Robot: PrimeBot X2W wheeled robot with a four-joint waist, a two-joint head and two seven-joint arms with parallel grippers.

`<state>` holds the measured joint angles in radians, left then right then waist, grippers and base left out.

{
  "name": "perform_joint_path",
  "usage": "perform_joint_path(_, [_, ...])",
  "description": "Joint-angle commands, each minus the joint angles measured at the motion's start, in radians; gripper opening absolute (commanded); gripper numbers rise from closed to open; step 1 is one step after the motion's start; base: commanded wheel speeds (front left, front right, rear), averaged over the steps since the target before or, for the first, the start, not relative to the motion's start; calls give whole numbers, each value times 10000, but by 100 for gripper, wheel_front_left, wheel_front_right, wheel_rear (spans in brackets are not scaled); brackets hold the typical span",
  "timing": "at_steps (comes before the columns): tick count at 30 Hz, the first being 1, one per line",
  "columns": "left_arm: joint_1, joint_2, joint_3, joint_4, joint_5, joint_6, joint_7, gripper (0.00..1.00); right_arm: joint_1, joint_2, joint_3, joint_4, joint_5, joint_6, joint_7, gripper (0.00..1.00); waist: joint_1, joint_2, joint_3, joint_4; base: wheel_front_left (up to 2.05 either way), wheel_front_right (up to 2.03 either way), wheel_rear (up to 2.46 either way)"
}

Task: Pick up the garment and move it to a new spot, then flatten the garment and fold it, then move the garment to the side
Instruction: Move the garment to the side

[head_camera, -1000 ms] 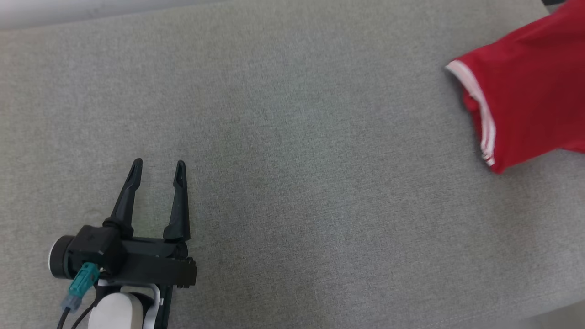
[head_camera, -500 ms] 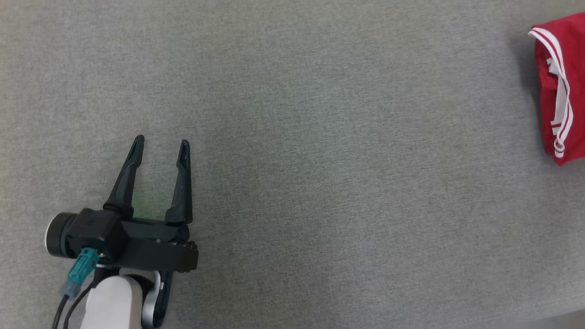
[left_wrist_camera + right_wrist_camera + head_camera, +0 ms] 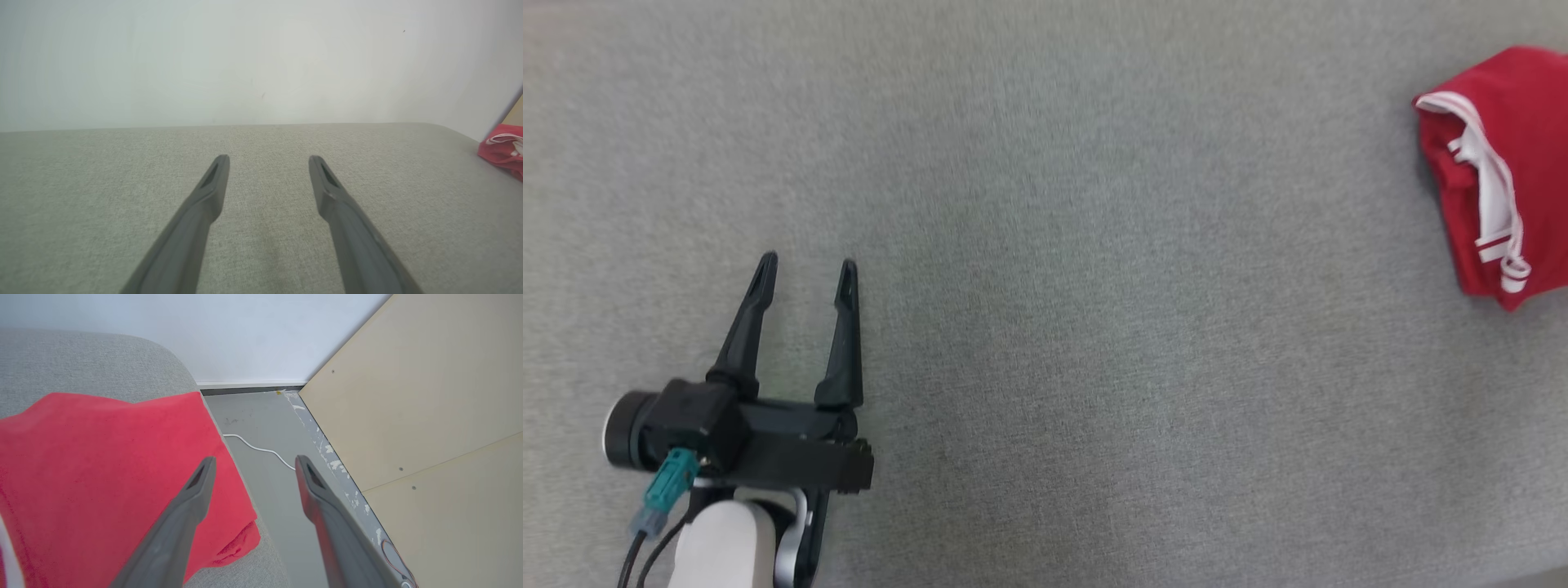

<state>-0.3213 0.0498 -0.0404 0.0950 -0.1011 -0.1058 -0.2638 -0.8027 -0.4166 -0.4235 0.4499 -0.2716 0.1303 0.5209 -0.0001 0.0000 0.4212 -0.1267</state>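
The garment (image 3: 1507,163) is red with white trim and lies folded in a small bundle at the right end of the grey cushioned surface (image 3: 1045,245). In the left wrist view the garment (image 3: 502,149) shows at the far right. Seen from the right wrist, the garment (image 3: 102,477) hangs slightly over the surface's right edge. My right gripper (image 3: 253,465) hovers above that edge, open, its fingers apart with nothing between them. At the lower left of the head view my left gripper (image 3: 807,273) rests open and empty over bare fabric, far from the garment.
Beyond the surface's right edge lies a grey floor (image 3: 269,428) with a white cable (image 3: 261,449) on it. A beige panel (image 3: 408,396) stands to the right of the floor. A pale wall (image 3: 245,61) runs behind the surface.
The garment was already folded, and my right gripper has let go of it at the right end. The head view shifted. My left gripper stayed open in the same place.
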Motion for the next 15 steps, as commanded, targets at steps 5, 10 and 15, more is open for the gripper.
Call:
perform_joint_path(5, [571, 10, 188, 201, -179, 100, 0, 100, 1021, 556, 701, -533, 647, -1, -1370, 100, 1, 0, -1401, 185, 0, 0, 0])
perform_joint_path(10, [1072, 11, 345, 378, -431, 270, -2, 100, 2166, 1211, 1085, -1276, 1520, -1, -3315, 100, 1, 0, -2335, 396, 0, 0, 0])
perform_joint_path(15, [1665, 7, 513, 716, -524, 452, 0, 100, 3548, 1844, 1824, -1736, 2449, -1, -4850, 100, 1, 0, -3242, 613, 0, 0, 0])
